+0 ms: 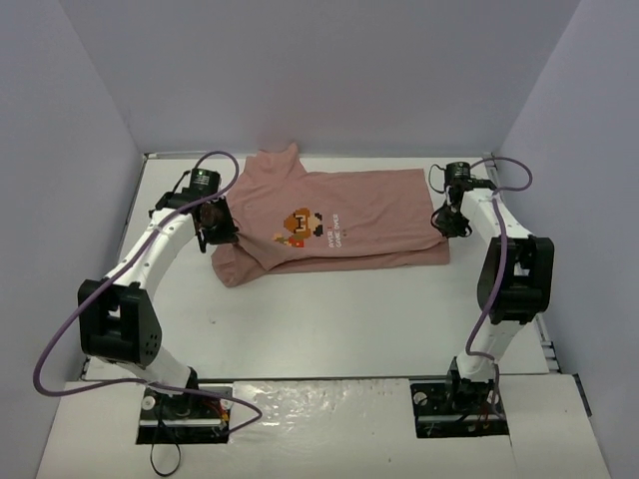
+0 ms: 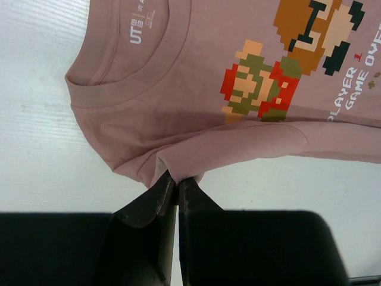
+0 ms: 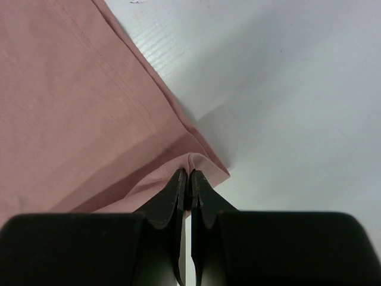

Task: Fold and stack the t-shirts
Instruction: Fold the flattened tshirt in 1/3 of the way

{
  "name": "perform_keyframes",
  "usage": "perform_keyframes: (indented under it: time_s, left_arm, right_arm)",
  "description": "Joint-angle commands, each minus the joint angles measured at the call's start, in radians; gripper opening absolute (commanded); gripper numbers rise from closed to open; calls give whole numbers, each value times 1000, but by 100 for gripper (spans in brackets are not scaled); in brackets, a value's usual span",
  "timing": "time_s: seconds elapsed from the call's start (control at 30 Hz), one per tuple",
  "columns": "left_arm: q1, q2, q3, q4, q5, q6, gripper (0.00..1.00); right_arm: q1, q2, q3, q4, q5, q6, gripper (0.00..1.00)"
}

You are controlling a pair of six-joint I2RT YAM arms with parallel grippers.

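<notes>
Dusty-pink short-sleeved cotton t-shirt with pixel-art print (image 1: 349, 215) lies partly folded near far edge of white tabletop (image 1: 329, 319). Left gripper (image 2: 177, 179) clenched on shoulder fold; right gripper (image 3: 189, 174) pinching hem corner. Fabric light, limp, likely to sag; best held at doubled edges, corners.

A white table (image 1: 329, 319) takes up the floor of the scene. Seen close up, its surface is matte with a fine ribbed grain. Three plain, pale lavender-grey walls enclose the table: a back wall (image 1: 319, 70) along its far edge, a left wall (image 1: 50, 170) and a right wall (image 1: 589, 150) along its two sides. At the table's near edge a white board (image 1: 559, 429) spans the width, with a glossy, wrinkled sheet (image 1: 319, 399) lying across its middle.
</notes>
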State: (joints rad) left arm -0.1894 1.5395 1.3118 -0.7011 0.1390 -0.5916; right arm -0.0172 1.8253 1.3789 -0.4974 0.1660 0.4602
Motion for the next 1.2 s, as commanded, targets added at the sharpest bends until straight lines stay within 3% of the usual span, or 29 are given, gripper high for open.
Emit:
perform_keyframes:
  time_s: [0.0, 0.87, 1.17]
  left_arm:
    - [8, 18, 81, 49, -25, 50, 0]
    - [37, 199, 300, 50, 6, 183, 0]
    - [39, 226, 294, 47, 1, 200, 0]
  right_arm:
    - [10, 32, 58, -10, 48, -9, 0]
    - [40, 168, 183, -10, 67, -37, 0]
    - [69, 203, 224, -10, 82, -61, 0]
